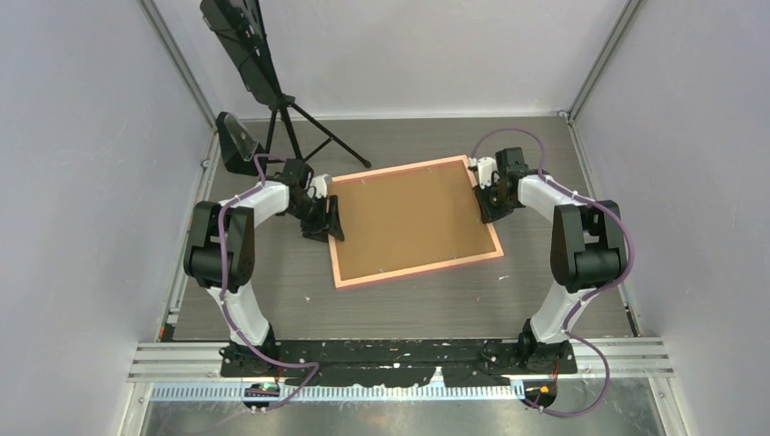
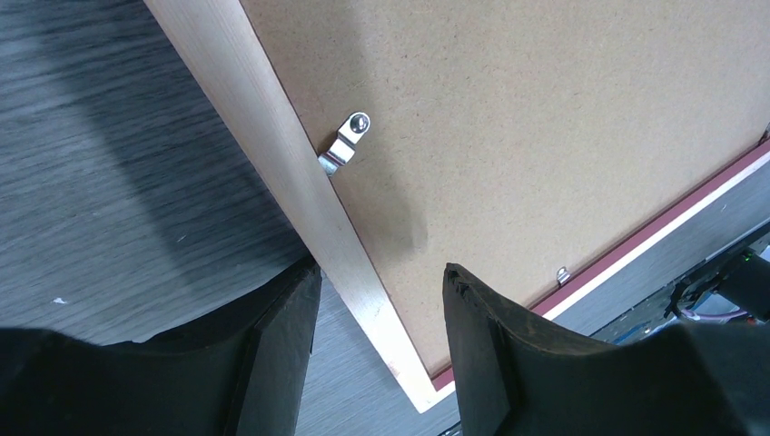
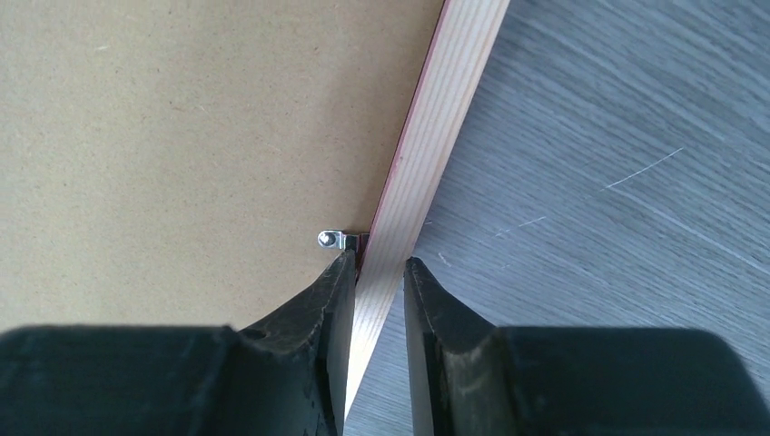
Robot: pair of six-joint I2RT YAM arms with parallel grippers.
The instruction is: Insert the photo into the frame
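The frame [image 1: 419, 269], a thin-railed rectangular picture frame with salmon-pink edging and pale raw-wood rail backs, lies face down on the grey wood-grain table [image 1: 409, 313] between the two claws. A plain brown fibreboard backing board [image 1: 409, 218] sits inside it. The photo is nowhere visible; whether it lies under the board cannot be told.

The left claw [image 2: 380, 271] straddles the near-side rail, released: its outer finger is just beside the rail's outer edge, and its inner finger hangs over the board with a clear gap. A small silver metal turn clip [image 2: 345, 145] sits just ahead of this claw, at the seam of rail and board. The right claw [image 3: 377, 259] straddles the opposite rail with a finger close along each side; whether it is clenched on the wood or just short of it I cannot tell. A second clip [image 3: 334, 240] sits at the tip of its inner finger.

The frame looks light and stiff, but slender enough to twist if raised by one rail. The smooth wood may also slip in a narrow pinch. The soundest hold is probably mid-rail on both sides at once, clear of the clips
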